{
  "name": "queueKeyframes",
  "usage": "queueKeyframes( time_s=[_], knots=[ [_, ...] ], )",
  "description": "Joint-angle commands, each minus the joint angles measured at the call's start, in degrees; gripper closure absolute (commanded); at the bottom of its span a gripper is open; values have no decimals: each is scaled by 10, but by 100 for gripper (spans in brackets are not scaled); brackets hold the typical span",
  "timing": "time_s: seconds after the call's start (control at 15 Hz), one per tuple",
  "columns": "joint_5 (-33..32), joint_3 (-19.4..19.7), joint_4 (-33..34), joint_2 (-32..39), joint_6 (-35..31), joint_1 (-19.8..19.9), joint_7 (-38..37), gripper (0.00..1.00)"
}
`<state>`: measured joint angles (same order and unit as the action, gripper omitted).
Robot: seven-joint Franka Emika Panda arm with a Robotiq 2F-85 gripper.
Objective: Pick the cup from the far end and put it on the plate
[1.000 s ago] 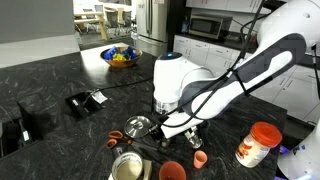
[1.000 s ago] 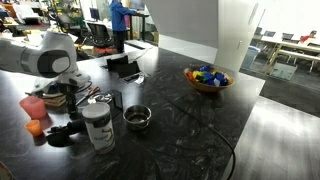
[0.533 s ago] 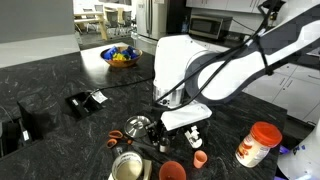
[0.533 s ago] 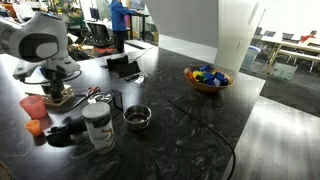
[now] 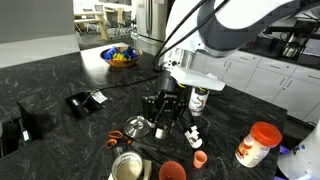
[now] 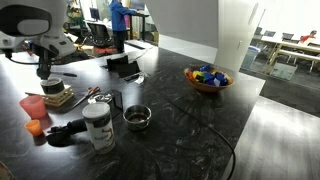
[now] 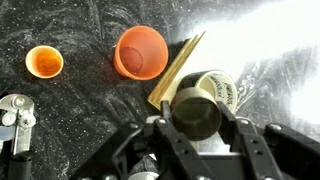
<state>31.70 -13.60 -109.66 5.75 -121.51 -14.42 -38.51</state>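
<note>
**Item:** cup, small, shiny metal.

**Location:** in the wrist view it sits between the fingers of the tool. It is carried clear of the bench and partly covers the white container beyond it.

**Tool state:** one finger lies against each side of the cup wall. I judge it clamped on the cup.

**Orientation:** mouth up toward the wrist camera, with the dark inside showing. The axis is tilted from vertical, in line with the tool. The cup looks about as wide as tall, so it has hardly any long axis, and being round it has no facing side.

**Hazards, my judgement:**
- The smooth metal wall could slide in the grip if I swing or jerk the arm.
- Carrying it low risks clipping the white container, the larger orange cup or the small orange cup, all near below.
- Letting go too high or off level could make it bounce or tip over.
- I cannot pick out the plate with confidence, so a misplaced set-down is possible.
</note>
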Motion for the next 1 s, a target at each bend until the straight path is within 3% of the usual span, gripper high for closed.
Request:
queueKeyframes(
  time_s=[0.0,0.13,0.6,0.67,0.93],
  knots=[
    [103,11,-2,-7,2,23,42,79],
    [130,24,-8,-15,-3,32,33,79],
    [130,56,-24,-37,2,53,-41,79],
    [115,54,-7,-20,1,51,-27,54],
    [115,55,-13,-25,1,52,-38,54]
  ],
)
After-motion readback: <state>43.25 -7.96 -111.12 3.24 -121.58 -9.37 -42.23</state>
